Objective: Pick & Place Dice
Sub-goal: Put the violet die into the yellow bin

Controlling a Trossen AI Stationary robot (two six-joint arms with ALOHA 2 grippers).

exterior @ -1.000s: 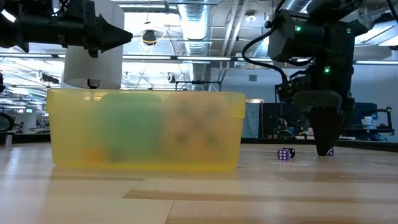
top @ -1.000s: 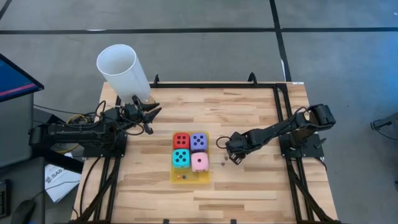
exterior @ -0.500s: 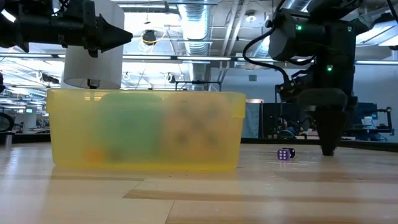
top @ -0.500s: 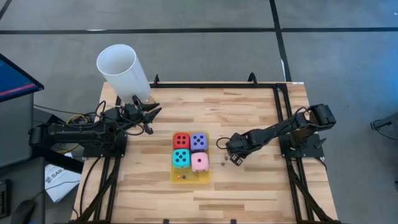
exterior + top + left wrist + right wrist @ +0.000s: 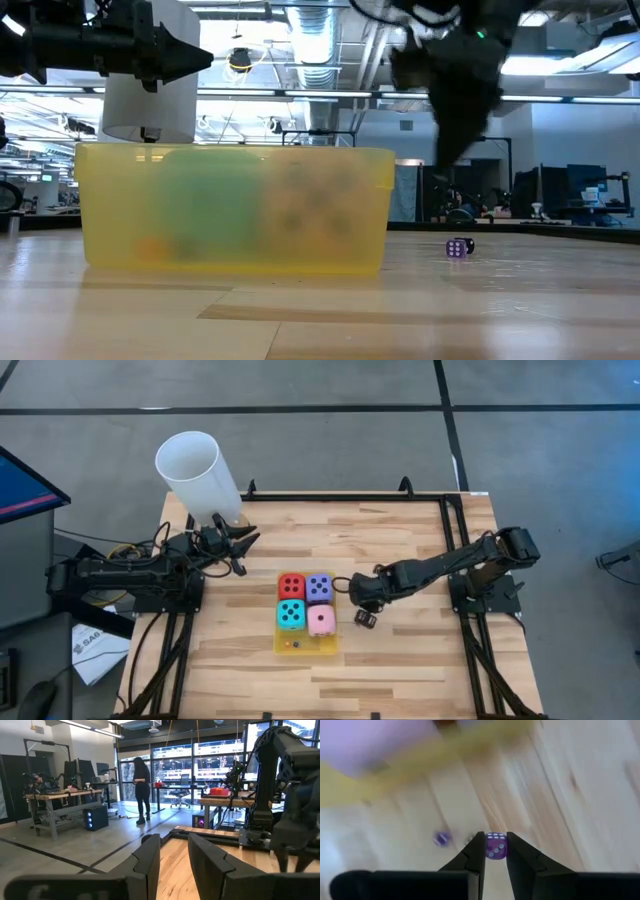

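Purple tiny die [image 5: 495, 845] clamped in the right claw [image 5: 494, 851] shows only at the wrist; left claw [image 5: 174, 854] parted.

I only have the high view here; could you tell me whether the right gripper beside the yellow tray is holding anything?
Observer: Yes. The right wrist view shows the right gripper shut on a tiny purple die.
Operator: Thank you. Is it resting on the table?
Observer: No. In the low view that gripper hangs well above the wooden table.
Operator: Is any small die lying outside the yellow tray?
Observer: Yes. The low view shows a second tiny purple die lying on the wood, apart from the tray's wall.
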